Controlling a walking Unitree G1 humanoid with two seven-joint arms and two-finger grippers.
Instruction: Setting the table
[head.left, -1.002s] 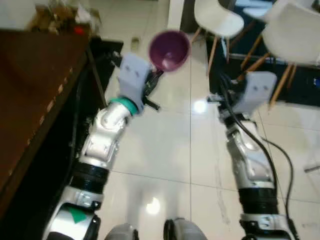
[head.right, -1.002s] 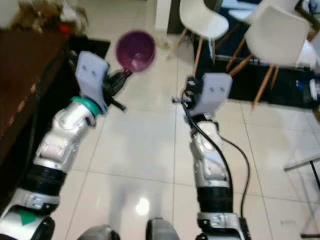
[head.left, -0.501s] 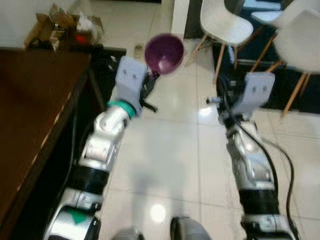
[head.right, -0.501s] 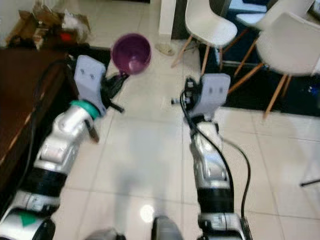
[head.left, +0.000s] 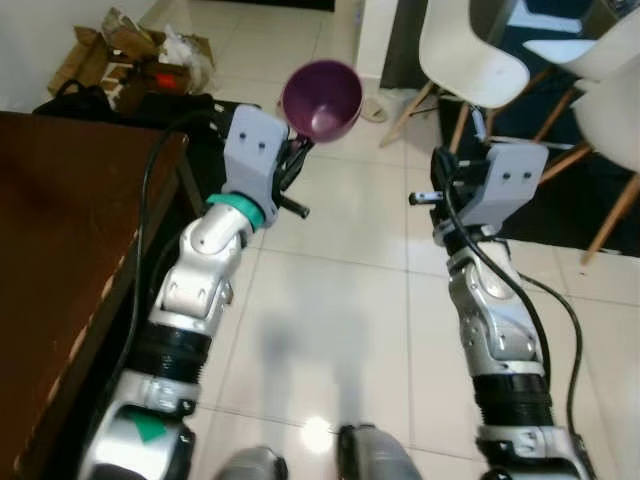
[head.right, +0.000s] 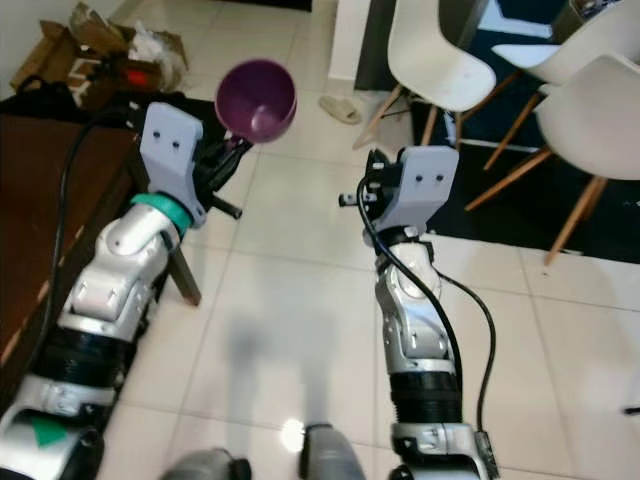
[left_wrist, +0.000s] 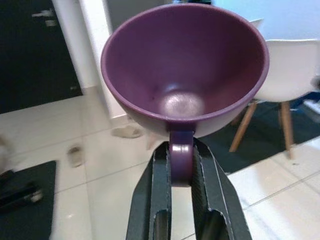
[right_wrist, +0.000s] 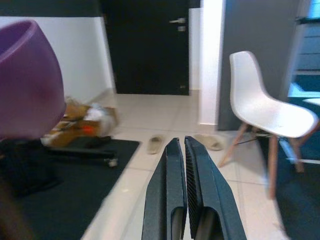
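Note:
A purple cup (head.left: 321, 98) hangs in the air over the tiled floor, its mouth tilted toward me. My left gripper (left_wrist: 181, 165) is shut on the cup's handle (left_wrist: 180, 159), one black finger on each side of it. The empty inside of the cup (left_wrist: 184, 75) faces the left wrist camera. My right gripper (right_wrist: 182, 152) is held up beside it at about the same height, its two fingers pressed together with nothing between them. The cup's purple side (right_wrist: 27, 80) is in the right wrist view.
A dark brown table (head.left: 60, 250) stands at my left. White chairs (head.right: 440, 50) with wooden legs stand ahead on the right by a dark rug (head.right: 510, 190). A pile of boxes and clutter (head.left: 135, 55) lies at the far left. A slipper (head.right: 340, 108) lies on the tiles.
The whole view has shifted as I moved, and the picture is sharper now. The cup stays held in my left gripper and both arms keep their pose.

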